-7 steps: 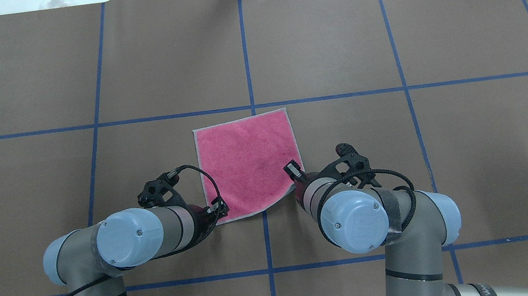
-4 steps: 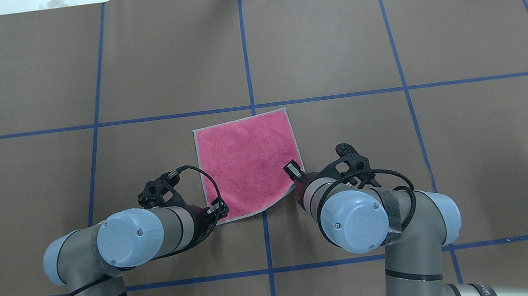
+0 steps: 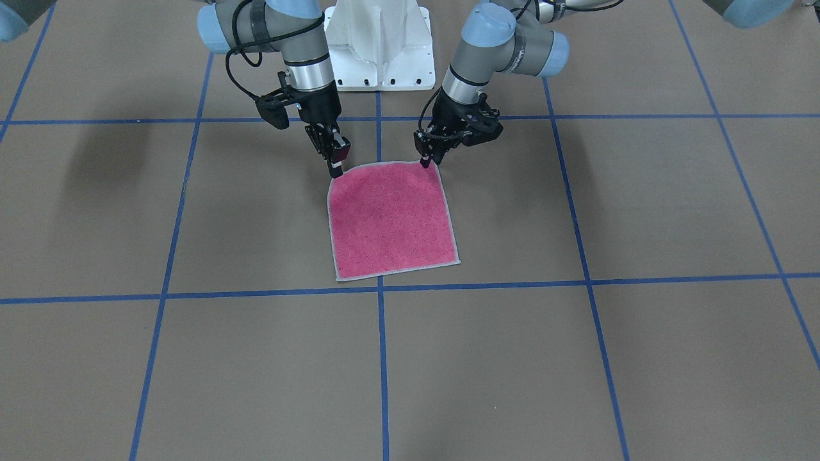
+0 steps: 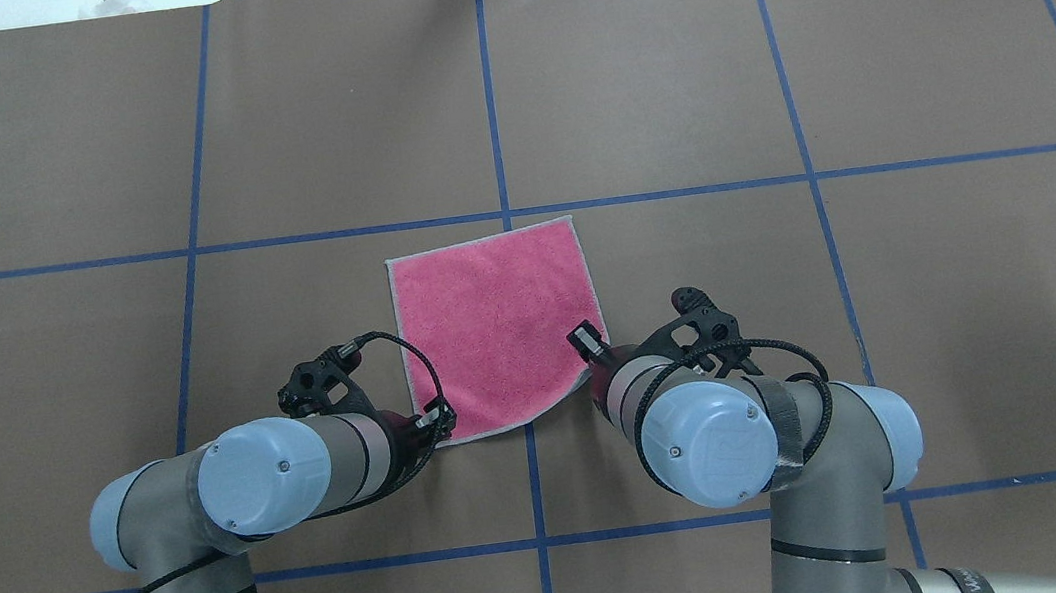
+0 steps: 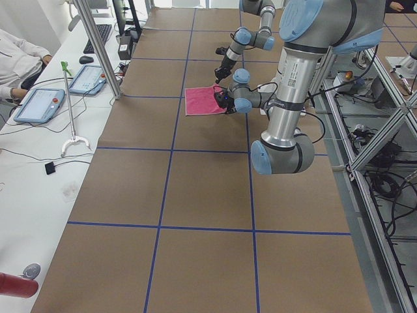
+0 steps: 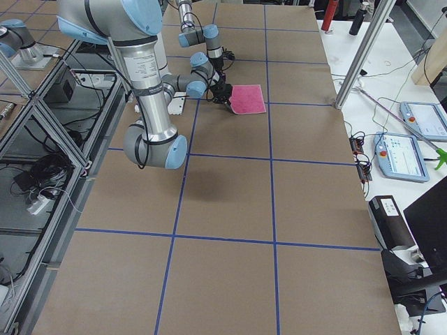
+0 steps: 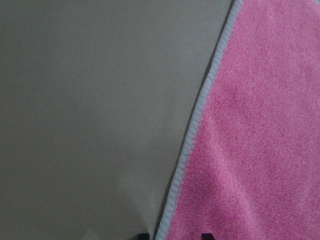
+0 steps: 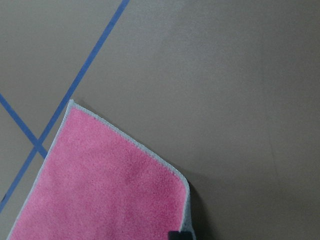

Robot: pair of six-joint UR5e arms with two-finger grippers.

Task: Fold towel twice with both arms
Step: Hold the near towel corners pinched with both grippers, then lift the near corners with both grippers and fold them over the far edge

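Note:
The towel (image 4: pixel 492 331) lies pink face up on the brown table, with light grey edging; it also shows in the front view (image 3: pixel 391 218). My left gripper (image 4: pixel 438 426) is at its near left corner, the edge (image 7: pixel 200 115) running between the fingertips, and is closing on it. My right gripper (image 4: pixel 589 344) is at the near right corner (image 8: pixel 182 200), shut on it and holding it slightly off the table, with a shadow beneath. The near edge curves up between the two grippers. The far edge lies flat. The grey face is hidden.
Blue tape lines (image 4: pixel 490 110) divide the brown table cover into large squares. The white pedestal (image 3: pixel 378 45) stands between the arms' bases. A side bench with tablets (image 5: pixel 39 104) and a metal post (image 5: pixel 98 49) lies beyond the table's far edge.
Almost nothing differs. The left arm's elbow has shifted slightly to the right; the towel and both grippers stay where they were.

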